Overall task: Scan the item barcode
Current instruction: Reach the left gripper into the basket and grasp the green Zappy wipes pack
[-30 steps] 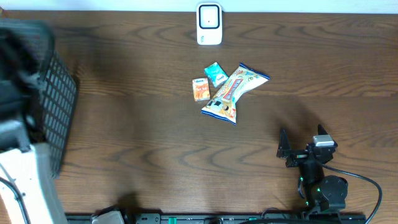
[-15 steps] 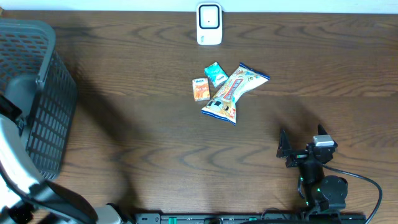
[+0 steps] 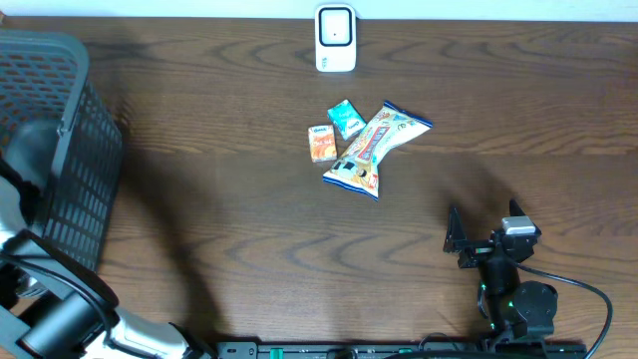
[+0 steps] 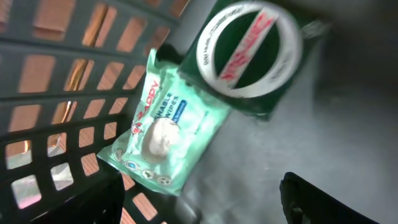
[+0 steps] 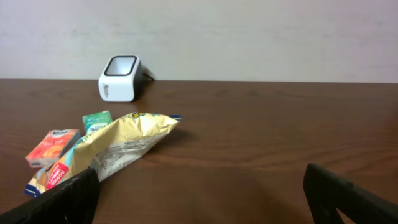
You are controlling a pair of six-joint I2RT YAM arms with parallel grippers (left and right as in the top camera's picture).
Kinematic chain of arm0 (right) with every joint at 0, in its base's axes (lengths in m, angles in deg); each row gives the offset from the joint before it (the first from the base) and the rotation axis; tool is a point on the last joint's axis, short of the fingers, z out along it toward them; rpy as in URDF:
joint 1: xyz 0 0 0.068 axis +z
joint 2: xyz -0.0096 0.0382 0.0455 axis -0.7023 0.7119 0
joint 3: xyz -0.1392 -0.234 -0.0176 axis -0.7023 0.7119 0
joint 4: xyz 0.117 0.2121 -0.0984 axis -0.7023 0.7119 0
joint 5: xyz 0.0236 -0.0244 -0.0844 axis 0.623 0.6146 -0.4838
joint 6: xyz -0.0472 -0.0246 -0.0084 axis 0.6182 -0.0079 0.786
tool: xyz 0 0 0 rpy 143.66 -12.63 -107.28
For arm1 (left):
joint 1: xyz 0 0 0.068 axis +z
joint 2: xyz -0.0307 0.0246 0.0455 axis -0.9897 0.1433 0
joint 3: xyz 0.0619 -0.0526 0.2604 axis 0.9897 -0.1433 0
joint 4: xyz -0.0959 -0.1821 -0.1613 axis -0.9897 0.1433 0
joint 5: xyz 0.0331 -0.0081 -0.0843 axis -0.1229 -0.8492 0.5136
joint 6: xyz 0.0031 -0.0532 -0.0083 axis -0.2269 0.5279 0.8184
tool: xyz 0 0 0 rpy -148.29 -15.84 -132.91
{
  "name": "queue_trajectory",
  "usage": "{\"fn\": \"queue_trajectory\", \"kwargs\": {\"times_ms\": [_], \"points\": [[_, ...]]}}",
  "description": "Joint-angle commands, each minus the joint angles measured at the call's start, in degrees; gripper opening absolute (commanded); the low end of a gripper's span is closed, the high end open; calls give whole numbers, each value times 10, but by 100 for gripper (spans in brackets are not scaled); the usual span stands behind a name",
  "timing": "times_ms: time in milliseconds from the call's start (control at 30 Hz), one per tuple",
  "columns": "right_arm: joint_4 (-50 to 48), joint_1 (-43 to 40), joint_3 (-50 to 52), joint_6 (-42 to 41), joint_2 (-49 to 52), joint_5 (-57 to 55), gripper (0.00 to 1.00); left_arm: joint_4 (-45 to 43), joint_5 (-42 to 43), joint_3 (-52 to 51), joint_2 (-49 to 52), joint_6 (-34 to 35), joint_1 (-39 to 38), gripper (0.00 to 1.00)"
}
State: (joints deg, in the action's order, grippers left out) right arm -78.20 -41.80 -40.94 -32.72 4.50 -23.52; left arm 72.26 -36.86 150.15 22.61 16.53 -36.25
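The white barcode scanner (image 3: 336, 38) stands at the table's far edge, also in the right wrist view (image 5: 119, 78). Below it lie an orange pack (image 3: 321, 144), a teal pack (image 3: 346, 119) and a yellow snack bag (image 3: 374, 148). My left gripper (image 4: 199, 208) is down inside the dark basket (image 3: 70, 150), open with nothing between its fingers. Just ahead of it lie a green wipes pack (image 4: 171, 127) and a dark green box (image 4: 249, 56). My right gripper (image 3: 483, 231) rests open at the front right, facing the snack bag (image 5: 112, 146).
The basket's mesh wall (image 4: 68, 93) rises close on the left of the left gripper. The left arm (image 3: 50, 319) bends over the table's front left corner. A black cable (image 3: 588, 299) loops beside the right arm's base.
The left arm has swung down toward the front left corner, uncovering the basket's top. Its jaws opened a little wider. The right arm and the items on the table stayed put.
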Motion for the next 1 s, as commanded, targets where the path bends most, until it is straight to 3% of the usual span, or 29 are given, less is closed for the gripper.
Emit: {"fn": "queue_trajectory", "kwargs": {"times_ms": [0, 167, 300, 667, 800, 967], "points": [[2, 6, 1, 3, -3, -3, 99, 0, -2, -1, 27, -23, 34, 79], [2, 6, 1, 3, -3, -3, 99, -8, 7, -2, 42, -31, 59, 78], [2, 6, 1, 3, -3, -3, 99, -14, 62, -10, 43, -79, 62, 78], [2, 6, 1, 3, -3, -3, 99, -74, 61, -52, 43, -87, 88, 78], [2, 6, 1, 3, -3, -3, 99, -90, 68, -54, 43, -87, 106, 67], [2, 6, 1, 3, -3, -3, 99, -106, 104, -62, 43, -87, 124, 67]]}}
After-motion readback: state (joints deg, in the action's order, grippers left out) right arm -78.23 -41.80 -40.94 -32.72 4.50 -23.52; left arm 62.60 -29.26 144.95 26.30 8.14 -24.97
